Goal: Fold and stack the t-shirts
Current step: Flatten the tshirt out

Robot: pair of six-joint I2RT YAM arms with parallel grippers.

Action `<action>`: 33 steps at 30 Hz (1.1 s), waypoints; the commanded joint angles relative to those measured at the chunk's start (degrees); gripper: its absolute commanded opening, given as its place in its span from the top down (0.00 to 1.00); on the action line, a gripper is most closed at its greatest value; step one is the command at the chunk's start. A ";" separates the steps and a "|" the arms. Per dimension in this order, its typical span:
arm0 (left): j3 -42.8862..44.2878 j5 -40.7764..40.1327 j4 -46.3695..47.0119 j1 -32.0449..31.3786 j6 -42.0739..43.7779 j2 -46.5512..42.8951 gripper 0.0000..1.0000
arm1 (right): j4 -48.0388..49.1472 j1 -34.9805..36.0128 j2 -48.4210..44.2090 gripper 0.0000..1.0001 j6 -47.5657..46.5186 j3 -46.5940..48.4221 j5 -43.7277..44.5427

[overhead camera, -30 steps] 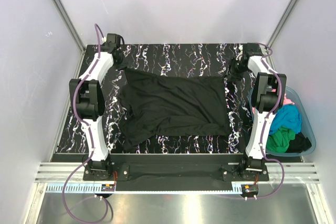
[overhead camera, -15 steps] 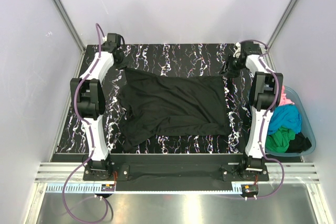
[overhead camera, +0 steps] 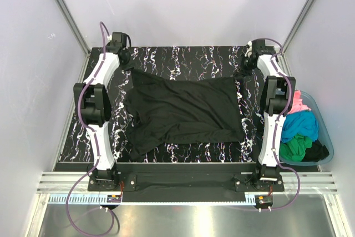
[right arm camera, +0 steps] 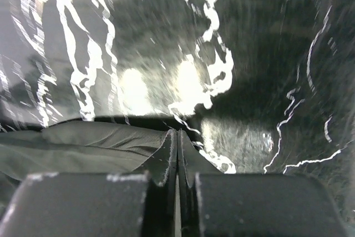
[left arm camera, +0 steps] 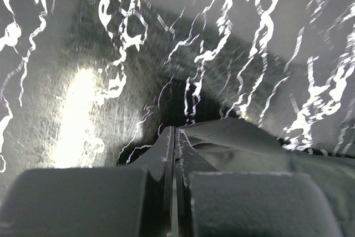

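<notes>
The likeliest failure is a slip. The left gripper (left arm camera: 173, 132) and the right gripper (right arm camera: 177, 135) each have their jaws pressed together on only a thin bite of cloth at a far corner of the black t-shirt (overhead camera: 183, 109). The shirt lies spread across the middle of the marbled table (overhead camera: 188, 55), its far edge drawn out toward both grippers. A quick pull, or one arm moving ahead of the other, could tug a corner free or drag the shirt askew. The near left part is rumpled, with a sleeve bunched. Those wrinkles would probably carry into any fold made from here, and a crooked fold would stack badly. The wrist views are blurred, so how deep each pinch goes cannot be told.

Both arms reach far forward along the table's sides. Their wrists are at the far corners, low over the surface and turned inward toward the shirt. The other t-shirts (overhead camera: 302, 126) sit heaped in the translucent teal tub (overhead camera: 328, 137) beside the right arm.
</notes>
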 commanded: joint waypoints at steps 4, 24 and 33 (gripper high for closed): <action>4.96 -1.39 2.43 1.02 -0.13 -3.39 1.00 | 5.26 0.28 -3.31 1.00 2.99 4.55 0.55; -0.66 -4.48 7.26 1.90 1.98 -5.59 1.00 | 7.21 0.19 0.45 0.96 3.79 7.18 -2.43; -2.16 3.44 10.26 1.90 0.05 -2.78 1.00 | 5.02 0.37 0.54 0.55 -4.11 3.93 -7.63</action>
